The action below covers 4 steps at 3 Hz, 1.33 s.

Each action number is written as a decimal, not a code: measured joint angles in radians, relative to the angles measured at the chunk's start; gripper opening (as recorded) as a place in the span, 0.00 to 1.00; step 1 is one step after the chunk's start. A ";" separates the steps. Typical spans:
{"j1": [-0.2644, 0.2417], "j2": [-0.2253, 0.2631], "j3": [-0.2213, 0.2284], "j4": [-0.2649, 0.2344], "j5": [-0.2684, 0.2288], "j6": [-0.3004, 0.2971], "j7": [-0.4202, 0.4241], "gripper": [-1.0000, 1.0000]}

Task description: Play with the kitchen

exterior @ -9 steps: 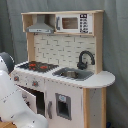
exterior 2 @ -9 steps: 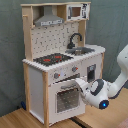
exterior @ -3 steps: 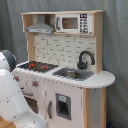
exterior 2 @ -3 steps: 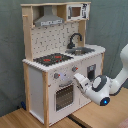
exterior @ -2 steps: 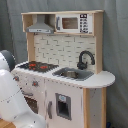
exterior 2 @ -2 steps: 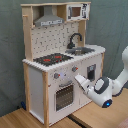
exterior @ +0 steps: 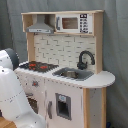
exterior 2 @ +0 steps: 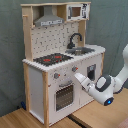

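The kitchen (exterior: 70,50) (exterior 2: 50,37) is a tall white and light-wood toy unit. It has a black-red hob (exterior 2: 52,59), a black faucet (exterior 2: 75,39) over a steel sink (exterior 2: 82,50), and a grey hood (exterior 2: 48,20). In the second exterior view my gripper (exterior 2: 79,77) reaches in from the second exterior view's right. It points at the front panel, just below the right knob (exterior 2: 75,69) and above the windowed oven door (exterior 2: 62,96). In the first exterior view my white arm (exterior: 12,95) covers the kitchen's lower left, and the gripper is hidden.
The kitchen stands on a wooden tabletop (exterior 2: 30,120) in front of a grey curtain (exterior 2: 112,25). A toy microwave (exterior: 72,23) sits in the top shelf. A cupboard door with a dark panel (exterior: 62,106) is beside the oven.
Since 3 s ago the arm has risen and pushed the gripper closer to the knob panel. Over the last second it has risen and the gripper has opened.
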 joint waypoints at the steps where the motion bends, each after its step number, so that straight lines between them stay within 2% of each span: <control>1: 0.000 0.045 -0.003 -0.037 -0.063 -0.010 -0.063 1.00; 2: -0.001 0.067 -0.010 -0.038 -0.148 -0.008 -0.116 1.00; 3: -0.002 0.064 -0.009 0.015 -0.228 0.030 -0.119 1.00; 4: -0.003 0.021 -0.007 0.090 -0.242 0.081 -0.114 1.00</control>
